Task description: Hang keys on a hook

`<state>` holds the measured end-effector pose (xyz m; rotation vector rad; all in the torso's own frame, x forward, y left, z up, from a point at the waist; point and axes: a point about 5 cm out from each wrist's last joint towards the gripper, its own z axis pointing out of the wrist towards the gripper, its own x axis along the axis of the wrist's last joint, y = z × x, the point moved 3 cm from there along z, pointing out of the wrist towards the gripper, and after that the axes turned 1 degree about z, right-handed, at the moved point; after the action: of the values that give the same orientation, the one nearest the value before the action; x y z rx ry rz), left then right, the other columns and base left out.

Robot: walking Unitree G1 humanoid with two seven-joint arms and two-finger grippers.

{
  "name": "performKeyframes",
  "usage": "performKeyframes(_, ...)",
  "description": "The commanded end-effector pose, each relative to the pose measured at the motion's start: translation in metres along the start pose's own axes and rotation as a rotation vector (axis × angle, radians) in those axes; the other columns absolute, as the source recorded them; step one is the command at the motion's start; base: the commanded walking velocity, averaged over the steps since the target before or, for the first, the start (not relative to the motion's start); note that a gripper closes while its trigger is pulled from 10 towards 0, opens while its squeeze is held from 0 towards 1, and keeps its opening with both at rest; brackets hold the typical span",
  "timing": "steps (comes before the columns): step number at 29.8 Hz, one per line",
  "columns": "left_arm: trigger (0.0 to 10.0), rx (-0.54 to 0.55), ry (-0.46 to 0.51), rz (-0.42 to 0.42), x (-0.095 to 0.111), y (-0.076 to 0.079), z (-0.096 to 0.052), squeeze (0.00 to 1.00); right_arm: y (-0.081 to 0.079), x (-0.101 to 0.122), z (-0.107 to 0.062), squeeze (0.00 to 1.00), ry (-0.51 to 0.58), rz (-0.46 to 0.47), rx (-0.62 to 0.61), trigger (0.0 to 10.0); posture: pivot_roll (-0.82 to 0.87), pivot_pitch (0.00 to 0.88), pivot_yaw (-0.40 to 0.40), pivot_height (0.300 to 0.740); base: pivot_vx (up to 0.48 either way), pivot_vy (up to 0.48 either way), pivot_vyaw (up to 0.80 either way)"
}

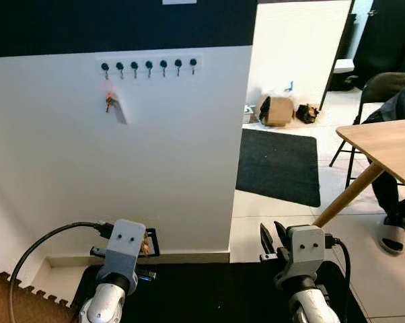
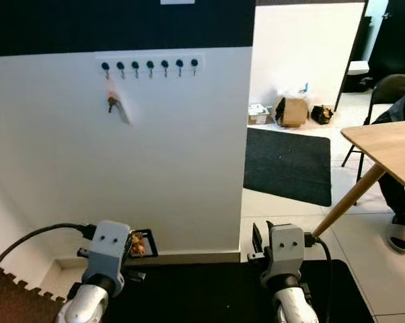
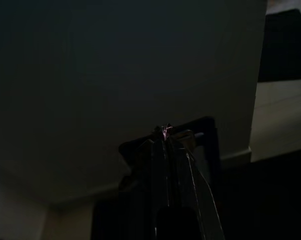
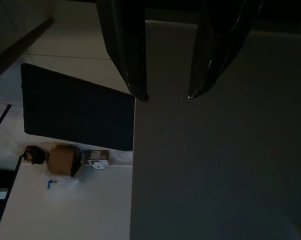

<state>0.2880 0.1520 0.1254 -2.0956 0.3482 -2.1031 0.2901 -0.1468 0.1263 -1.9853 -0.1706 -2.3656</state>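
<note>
Keys [image 1: 110,101]: small bunch with orange tag, hung from the leftmost hook [image 1: 105,66] of a wall rail.

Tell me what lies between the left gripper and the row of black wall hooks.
Bare white wall, except one key bunch hanging beneath the row of black hooks, above the left gripper; head views.

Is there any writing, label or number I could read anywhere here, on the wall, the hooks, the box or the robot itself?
None can be read.
Cardboard box on the floor: no legible print.
Small packet beside it: markings too small to read.
White plate at the wall's top edge: cut off, blank.
Hook rail and hanging keys: no text.
</note>
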Motion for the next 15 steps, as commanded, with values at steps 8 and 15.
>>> performKeyframes(8,10.0,0.111,0.081,0.023,0.022,-0.002,0.025,0.00,-0.021,-0.013,-0.001,0.00,-0.032,0.041,0.043,10.0,-0.01,0.064,0.091,0.740,0.000,0.000,0.00)
performKeyframes(15,10.0,0.136,0.149,0.045,0.040,-0.009,0.035,0.00,-0.033,-0.007,0.009,0.00,-0.010,0.052,0.083,10.0,0.01,0.055,0.086,0.740,0.000,0.000,0.00)
